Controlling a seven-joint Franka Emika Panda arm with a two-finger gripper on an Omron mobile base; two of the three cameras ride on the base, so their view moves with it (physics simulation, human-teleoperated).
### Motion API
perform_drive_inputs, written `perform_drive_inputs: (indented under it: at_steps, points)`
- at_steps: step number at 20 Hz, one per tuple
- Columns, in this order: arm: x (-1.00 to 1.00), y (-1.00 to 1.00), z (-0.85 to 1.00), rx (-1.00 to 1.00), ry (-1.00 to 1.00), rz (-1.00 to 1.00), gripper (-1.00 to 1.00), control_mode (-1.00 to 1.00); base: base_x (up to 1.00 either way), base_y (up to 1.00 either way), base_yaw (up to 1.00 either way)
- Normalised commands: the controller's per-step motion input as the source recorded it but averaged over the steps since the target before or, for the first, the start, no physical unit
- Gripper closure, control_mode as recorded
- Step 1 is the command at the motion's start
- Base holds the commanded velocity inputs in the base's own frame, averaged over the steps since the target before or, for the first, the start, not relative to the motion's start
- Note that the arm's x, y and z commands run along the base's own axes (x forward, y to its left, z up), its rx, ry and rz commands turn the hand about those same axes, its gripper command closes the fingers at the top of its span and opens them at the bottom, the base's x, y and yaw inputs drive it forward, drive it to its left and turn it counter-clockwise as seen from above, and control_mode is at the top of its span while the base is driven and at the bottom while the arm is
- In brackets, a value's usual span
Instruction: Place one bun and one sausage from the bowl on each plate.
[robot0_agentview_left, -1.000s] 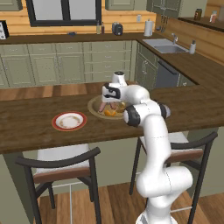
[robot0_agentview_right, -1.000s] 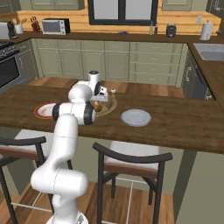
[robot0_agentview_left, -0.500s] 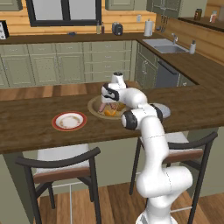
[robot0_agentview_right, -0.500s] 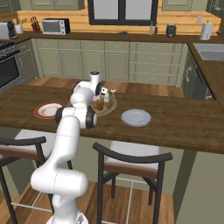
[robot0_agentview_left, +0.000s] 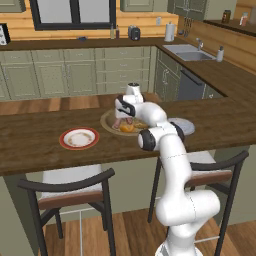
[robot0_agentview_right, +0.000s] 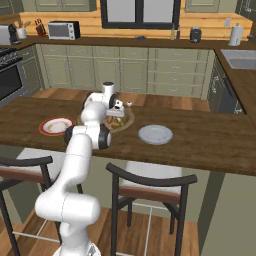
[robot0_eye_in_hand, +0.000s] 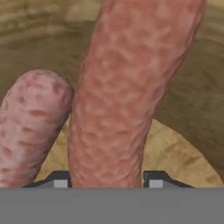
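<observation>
Kitchen setting, dark wooden counter (robot0_agentview_left: 30, 145) with cabinets behind. Gripper (robot0_eye_in_hand: 106, 180) is down inside the bowl (robot0_agentview_left: 107, 120); in the hand view its two fingertips (robot0_eye_in_hand: 59, 180) sit flush against either side of a sausage (robot0_eye_in_hand: 127, 92) that runs up between them. Jaws look pressed onto it, though only the very tips show, so how firm the hold is cannot be judged. A second sausage (robot0_eye_in_hand: 30, 127) lies just beside the first, on its left in the hand view, apart from the fingers. Both rest on the tan wooden floor of the bowl.

From the base views: the hand points down over the bowl's middle; an orange-brown bun (robot0_agentview_left: 127, 128) lies in the bowl near the gripper. Red-rimmed plate (robot0_agentview_left: 79, 138) sits on the counter to the bowl's left, near it but not touching. Pale grey plate (robot0_agentview_right: 155, 134) sits to the bowl's right, apart from it. Two chairs (robot0_agentview_right: 150, 182) stand at the counter's near edge.
</observation>
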Motion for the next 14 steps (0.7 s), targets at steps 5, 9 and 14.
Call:
perform_drive_inputs:
  at_steps: [5,9,14]
  points:
    - [-0.62,0.00,0.21,0.00,-0.10,0.00,1.00,-1.00,0.00,0.00,0.00]
    - [-0.98,-0.33,0.26,0.02,-0.09,0.00,1.00,-1.00,0.00,0.00,0.00]
    - [-1.00,-0.57,0.04,0.03,-0.13,-0.02,1.00,-1.00,0.00,0.00,0.00]
